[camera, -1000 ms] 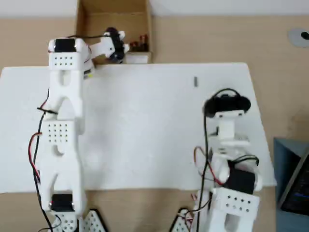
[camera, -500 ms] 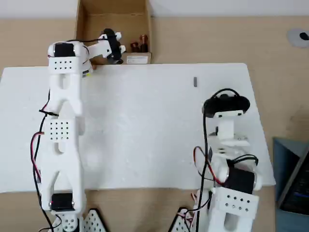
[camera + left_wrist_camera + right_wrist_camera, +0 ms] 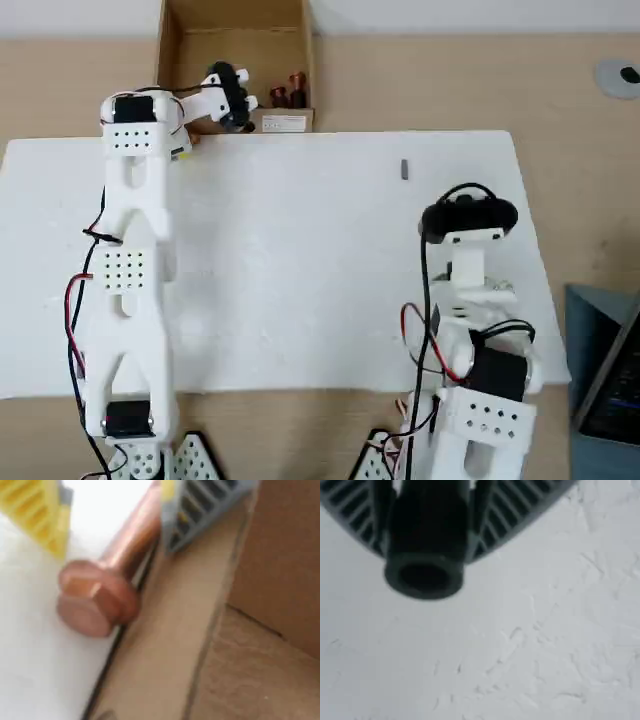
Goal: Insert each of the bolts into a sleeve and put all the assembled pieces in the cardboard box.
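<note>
A copper bolt point(image 3: 97, 597) with a hex head lies on a white surface against the cardboard box's wall point(image 3: 165, 645). My left gripper point(image 3: 112, 537) is open around its shaft: the grey finger point(image 3: 200, 510) touches it, the yellow finger point(image 3: 40, 515) stands apart. From above, this gripper point(image 3: 226, 97) is at the front wall of the cardboard box point(image 3: 170, 60). Two copper pieces point(image 3: 288, 93) stand inside the box. My right gripper point(image 3: 426, 540) is shut on a dark sleeve point(image 3: 425, 575), held just above the white mat.
The white mat point(image 3: 300, 270) covers the table's middle. A small grey piece point(image 3: 404, 169) lies on it at the far right. The right arm point(image 3: 470, 218) stands over the mat's right side. A white label point(image 3: 285, 122) sits on the box's front wall.
My left gripper has shifted a little to the left along the box's front wall. The right arm has kept still.
</note>
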{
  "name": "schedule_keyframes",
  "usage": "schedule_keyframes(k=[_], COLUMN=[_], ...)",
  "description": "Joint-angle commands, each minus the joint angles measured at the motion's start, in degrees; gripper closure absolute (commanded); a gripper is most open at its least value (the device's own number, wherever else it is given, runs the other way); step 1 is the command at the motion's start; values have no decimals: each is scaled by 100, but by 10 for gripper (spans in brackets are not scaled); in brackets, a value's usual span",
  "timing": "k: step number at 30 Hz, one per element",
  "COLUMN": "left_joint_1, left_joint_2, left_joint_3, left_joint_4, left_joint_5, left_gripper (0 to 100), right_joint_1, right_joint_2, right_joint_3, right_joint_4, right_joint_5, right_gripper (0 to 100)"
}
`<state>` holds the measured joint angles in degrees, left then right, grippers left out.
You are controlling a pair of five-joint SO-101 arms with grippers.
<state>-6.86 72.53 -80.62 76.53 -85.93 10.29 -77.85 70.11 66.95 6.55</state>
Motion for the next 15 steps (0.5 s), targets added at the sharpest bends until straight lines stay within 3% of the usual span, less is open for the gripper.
schedule_keyframes(k=[1, 10, 15], left_joint_1=[9, 88, 176], left_joint_2=[127, 391, 347], left_joint_3=[-149, -158, -431], left_joint_4=[-484, -404, 492], left_joint_5=[0, 53, 132], left_gripper=[861, 861, 862], right_joint_1=[-40, -40, -40], right_joint_2=[-66, -66, -66], right_joint_3=[-31, -22, -22], right_joint_4=[-97, -79, -79], right_joint_5=[26, 44, 44], right_gripper=[988, 988, 988])
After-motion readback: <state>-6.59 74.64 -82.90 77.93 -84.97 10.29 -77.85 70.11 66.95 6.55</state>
